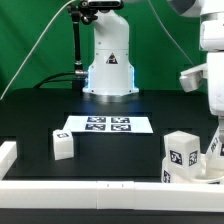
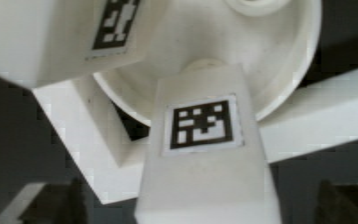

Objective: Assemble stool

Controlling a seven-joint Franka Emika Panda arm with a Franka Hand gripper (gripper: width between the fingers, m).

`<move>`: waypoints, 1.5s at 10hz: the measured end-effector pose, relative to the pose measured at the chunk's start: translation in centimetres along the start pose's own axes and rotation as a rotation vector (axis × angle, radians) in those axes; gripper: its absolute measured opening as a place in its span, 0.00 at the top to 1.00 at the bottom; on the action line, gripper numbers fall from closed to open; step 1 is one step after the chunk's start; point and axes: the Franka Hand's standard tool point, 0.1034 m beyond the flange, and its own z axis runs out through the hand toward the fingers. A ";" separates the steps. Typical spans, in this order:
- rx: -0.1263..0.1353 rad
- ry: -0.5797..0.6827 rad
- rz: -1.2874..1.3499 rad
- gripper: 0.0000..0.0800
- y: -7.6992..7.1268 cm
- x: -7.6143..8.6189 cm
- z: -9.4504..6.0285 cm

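In the wrist view a white stool leg (image 2: 202,150) with a square tag runs out from between my fingers and meets the round white seat (image 2: 265,45). A second tagged leg (image 2: 119,25) stands on the seat beside it. My gripper (image 2: 202,208) is open and straddles the first leg, with a dark finger (image 2: 43,200) apart from it on each side. In the exterior view the seat with tagged legs (image 1: 184,152) sits at the right near the front rail, and the gripper (image 1: 214,146) hangs just to its right. One loose tagged leg (image 1: 62,144) lies at the left.
The marker board (image 1: 105,124) lies in the middle in front of the robot base (image 1: 108,62). White border rails run along the front (image 1: 100,192) and the left (image 1: 7,152). The tabletop is black.
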 end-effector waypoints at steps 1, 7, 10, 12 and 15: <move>-0.007 -0.013 -0.074 0.19 0.0 -0.1 0.0; -0.008 -0.027 -0.161 0.57 0.2 -0.7 0.3; -0.008 -0.027 -0.131 0.58 0.3 -0.8 0.3; -0.008 -0.026 -0.013 0.58 0.3 -0.9 0.3; 0.056 -0.063 0.306 0.58 0.3 -1.4 0.5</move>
